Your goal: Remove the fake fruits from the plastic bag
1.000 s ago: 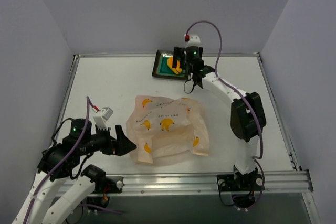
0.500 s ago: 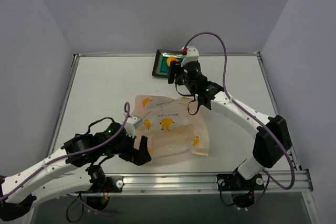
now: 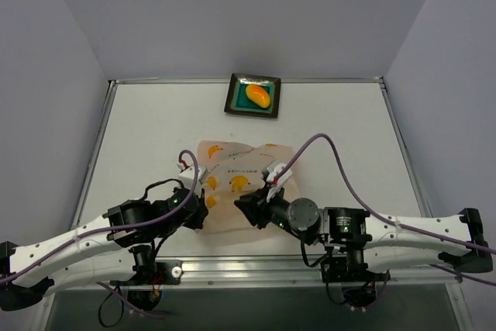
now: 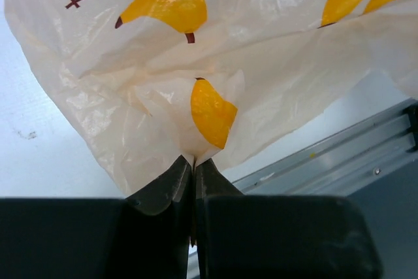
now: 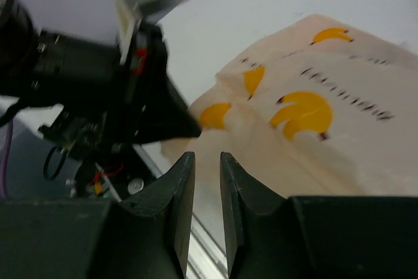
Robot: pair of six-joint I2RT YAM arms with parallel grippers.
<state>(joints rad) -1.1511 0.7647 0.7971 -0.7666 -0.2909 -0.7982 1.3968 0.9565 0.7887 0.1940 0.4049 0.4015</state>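
While the left tool (image 4: 193, 161) clamps the plastic bag (image 4: 274, 76) at its near corner, the right tool (image 5: 205, 161), narrowly parted and empty, should catch the neighbouring layer and spread it.

Crinkly translucent plastic bag (image 4: 274, 83), matt white table (image 3: 155, 129)

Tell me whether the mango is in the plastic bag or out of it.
Out: the mango lies in the dark tray by the far edge, apart from the plastic bag.

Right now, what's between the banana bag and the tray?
Nothing: only bare white table lies between the plastic bag and the tray, clear in the top view.
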